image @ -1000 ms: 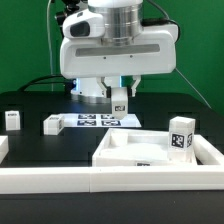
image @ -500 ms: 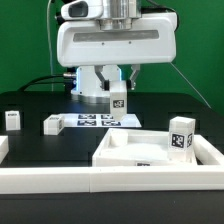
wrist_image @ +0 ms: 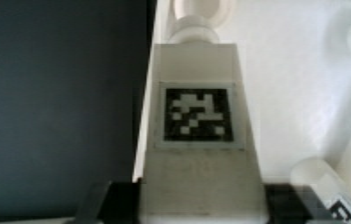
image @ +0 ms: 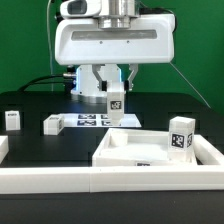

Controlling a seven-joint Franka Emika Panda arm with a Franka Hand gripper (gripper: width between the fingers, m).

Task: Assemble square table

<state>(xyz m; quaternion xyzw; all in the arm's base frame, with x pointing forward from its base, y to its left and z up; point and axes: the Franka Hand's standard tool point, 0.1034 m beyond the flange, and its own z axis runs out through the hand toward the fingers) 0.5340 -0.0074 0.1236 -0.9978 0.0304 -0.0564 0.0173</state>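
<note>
Above the marker board (image: 92, 121), your gripper (image: 115, 93) is clamped on a tagged leg (image: 115, 104), held upright. You cannot tell whether its lower end touches the board. The square tabletop (image: 104, 149) lies just beside the board's near edge. Black surface stays open around each loose leg (image: 52, 124) on the exterior view's left. In the wrist view the held leg (wrist_image: 198, 110) hides everything beneath it.

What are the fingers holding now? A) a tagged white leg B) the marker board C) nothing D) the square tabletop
A: the leg hangs upright under the wrist, its tag facing the exterior view, while the tabletop lies apart from it.
</note>
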